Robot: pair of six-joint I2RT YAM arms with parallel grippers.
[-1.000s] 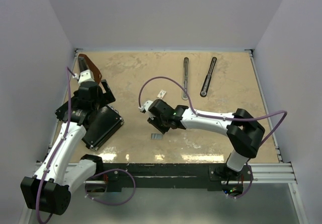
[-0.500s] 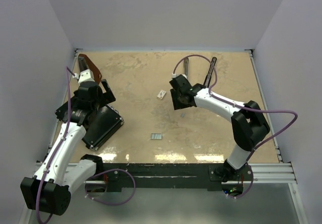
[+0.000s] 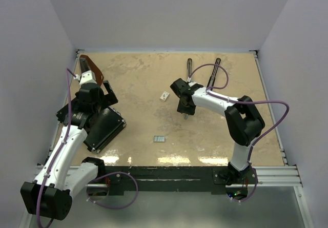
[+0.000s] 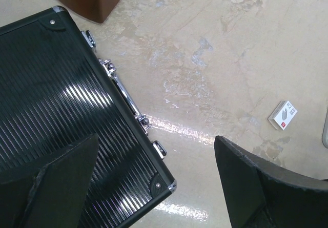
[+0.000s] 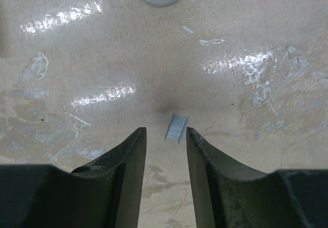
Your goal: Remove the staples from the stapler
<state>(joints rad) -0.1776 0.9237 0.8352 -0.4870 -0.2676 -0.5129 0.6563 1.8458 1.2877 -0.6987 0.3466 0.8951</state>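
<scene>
Hanging wide open over the table (image 3: 133, 79) and its black case (image 4: 51, 95), the left gripper (image 4: 156, 151) idles clear; the stapler (image 3: 212, 79) lies in two pieces at the far side, seemingly emptied, while the right gripper (image 5: 164, 133) brackets one loose staple strip (image 5: 176, 127) between parted, empty jaws, likely to pinch it.

The left arm reaches forward with its elbow bent, and the left gripper (image 4: 156, 137) points more sideways than down with its fingers spread wide. The right arm folds at the elbow and stretches leftward. The right gripper (image 5: 165, 131) is tipped down low, its fingers narrowly parted.
</scene>
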